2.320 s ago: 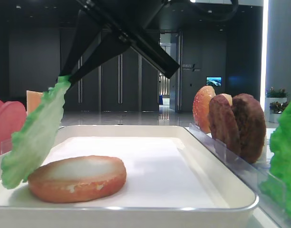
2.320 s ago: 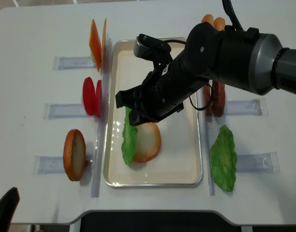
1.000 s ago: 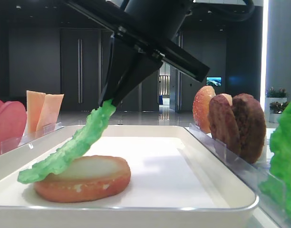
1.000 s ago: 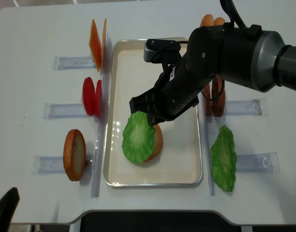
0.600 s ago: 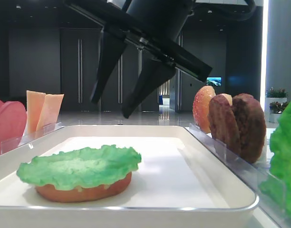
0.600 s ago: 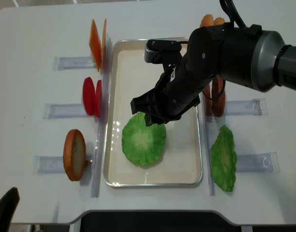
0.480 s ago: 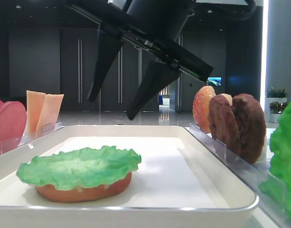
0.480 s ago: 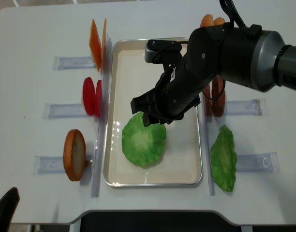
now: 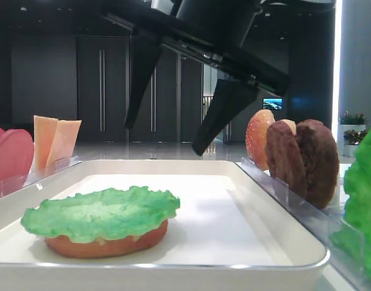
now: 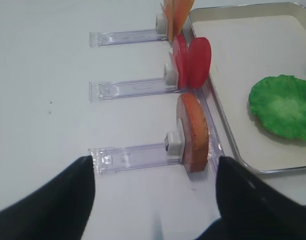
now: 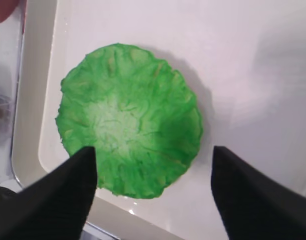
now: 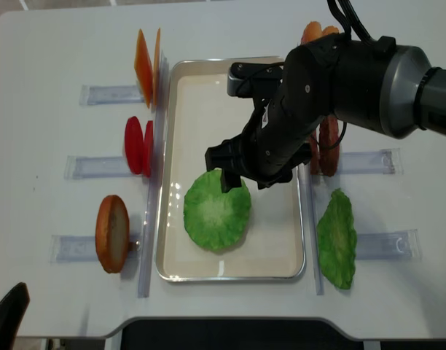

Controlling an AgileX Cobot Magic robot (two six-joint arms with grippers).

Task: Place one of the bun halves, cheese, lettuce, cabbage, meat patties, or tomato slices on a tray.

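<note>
lettuce [image 11: 129, 118] lies flat on a bun half [image 9: 106, 242] in the tray [image 12: 274, 251], just below the right gripper [image 11: 153, 165], whose jaws stand wide open and empty. placing looks done; next, lift clear and fetch another piece.

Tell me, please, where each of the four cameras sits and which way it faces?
Low exterior: at the tray's end, looking along it; the right gripper hangs open above.
Overhead exterior: straight down on the table; the right arm crosses the tray.
Right wrist: down on the lettuce, fingertips in frame.
Left wrist: slanting over the left racks, left gripper open.
All four show the lettuce.
</note>
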